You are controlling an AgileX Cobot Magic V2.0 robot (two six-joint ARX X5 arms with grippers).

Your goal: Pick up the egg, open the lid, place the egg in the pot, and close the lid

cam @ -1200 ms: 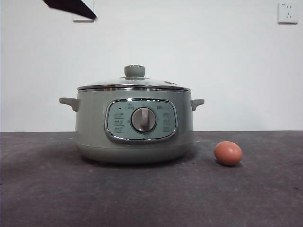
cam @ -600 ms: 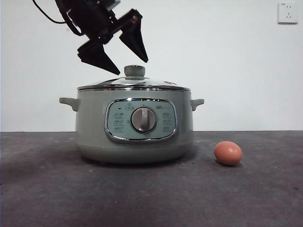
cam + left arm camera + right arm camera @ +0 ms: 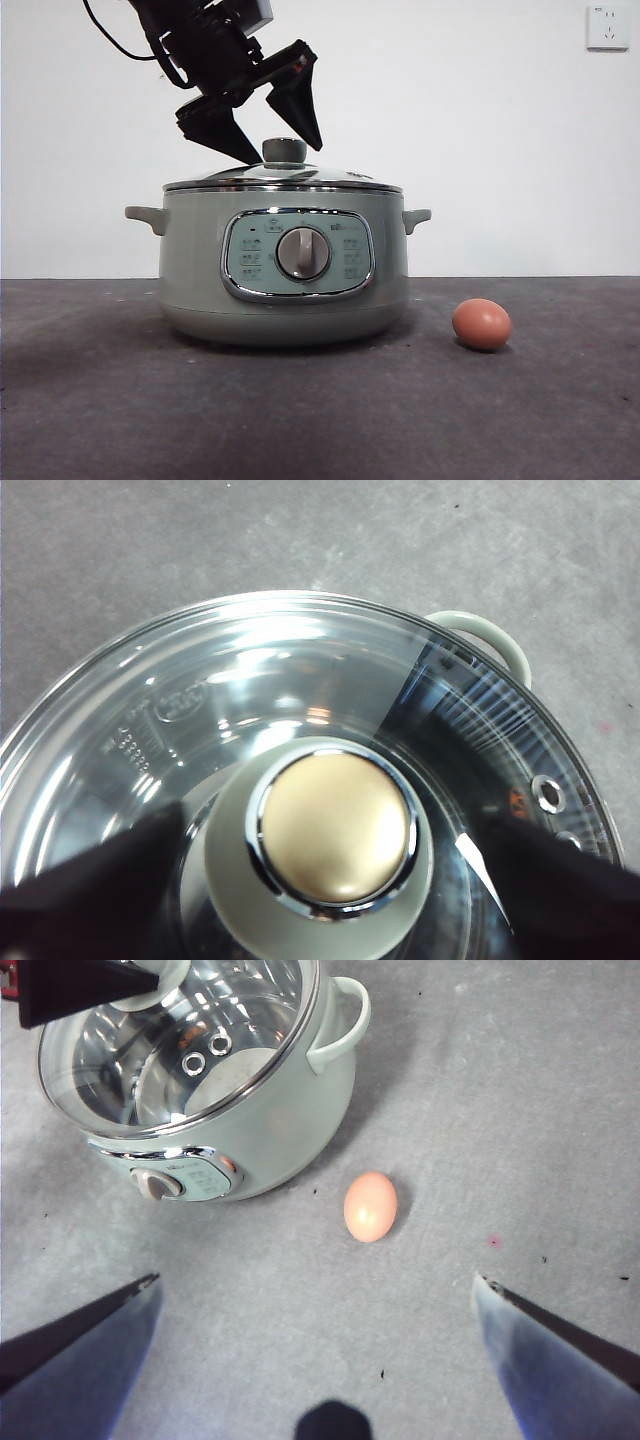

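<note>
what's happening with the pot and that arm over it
The left gripper hangs open just above the lid, its jaws on either side of the knob, not gripping. The lid sits shut on the pot. The egg lies on the table beside the pot, with the right gripper open above it.

Plain white wall [image 3: 480, 130] behind, evenly lit. White socket plate [image 3: 608, 27] high at far right. Dark grey, finely speckled table surface [image 3: 100, 400] below, meeting the wall in a level line. Soft shadow across the near left.
</note>
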